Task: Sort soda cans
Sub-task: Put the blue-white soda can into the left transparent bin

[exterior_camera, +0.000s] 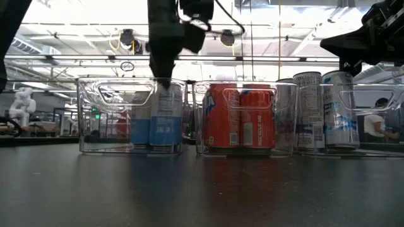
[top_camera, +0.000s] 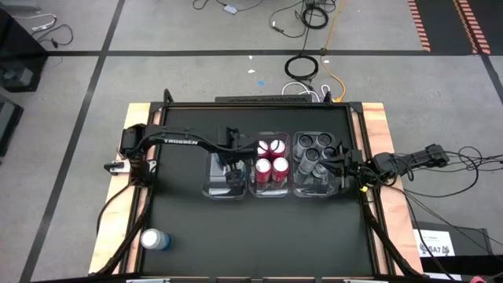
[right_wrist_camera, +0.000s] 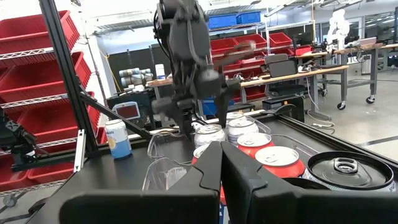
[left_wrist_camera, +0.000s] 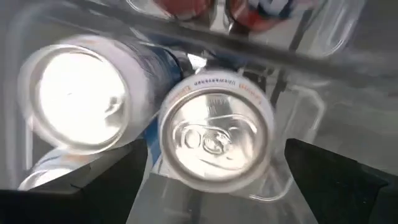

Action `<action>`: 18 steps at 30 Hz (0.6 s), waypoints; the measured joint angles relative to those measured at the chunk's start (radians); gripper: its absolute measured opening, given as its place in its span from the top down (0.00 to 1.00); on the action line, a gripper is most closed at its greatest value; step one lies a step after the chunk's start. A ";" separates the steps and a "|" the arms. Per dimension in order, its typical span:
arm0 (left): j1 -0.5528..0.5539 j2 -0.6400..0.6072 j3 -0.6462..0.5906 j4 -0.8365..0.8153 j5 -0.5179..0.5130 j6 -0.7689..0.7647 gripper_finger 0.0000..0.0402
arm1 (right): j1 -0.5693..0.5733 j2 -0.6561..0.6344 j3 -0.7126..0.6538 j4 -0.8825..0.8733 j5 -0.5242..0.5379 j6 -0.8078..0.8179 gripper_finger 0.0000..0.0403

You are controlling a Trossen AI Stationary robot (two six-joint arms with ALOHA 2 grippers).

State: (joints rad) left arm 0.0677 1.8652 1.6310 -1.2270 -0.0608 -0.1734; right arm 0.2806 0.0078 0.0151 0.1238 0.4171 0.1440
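Your left gripper (top_camera: 233, 178) hangs over the left bin (exterior_camera: 88, 120), its jaws spread wide and gripping nothing. Directly beneath it, between the two fingers (left_wrist_camera: 336, 180), a light blue can (left_wrist_camera: 216, 138) stands upright, long axis vertical, silvery top and pull tab facing straight up at the wrist camera. Just beside that can, touching it, is a second light blue can (left_wrist_camera: 78, 93), also top-up. In the low view the blue cans (exterior_camera: 158, 120) stand on end inside this bin, under the gripper.

Next bin over from your left gripper, the middle bin (exterior_camera: 202, 116) holds the red cans (top_camera: 271, 157), all upright with tops up. Beyond it, the right bin (top_camera: 297, 185) holds the dark cans (top_camera: 314, 151), standing on end too.

One more light blue can (top_camera: 155, 240) sits alone, well apart from the gripper, near the table's (top_camera: 259, 236) front left corner; it stands upright there, top up.

Your right gripper (top_camera: 346, 163) waits clenched at the outer edge of the right bin, holding nothing.
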 joint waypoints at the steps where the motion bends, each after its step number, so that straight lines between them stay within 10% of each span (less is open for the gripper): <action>1: -0.002 0.000 0.026 -0.018 0.000 -0.024 0.03 | 0.000 0.000 0.000 0.000 0.000 0.000 1.00; 10: -0.082 -0.012 0.196 -0.340 0.031 -0.248 0.03 | 0.000 0.000 0.000 0.000 0.000 0.000 1.00; 18: -0.331 -0.228 0.064 -0.250 -0.036 -0.532 0.03 | 0.000 0.000 0.000 0.004 0.000 0.001 1.00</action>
State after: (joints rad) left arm -0.2629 1.6372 1.6947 -1.4767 -0.0972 -0.7054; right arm 0.2806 0.0083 0.0149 0.1276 0.4171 0.1445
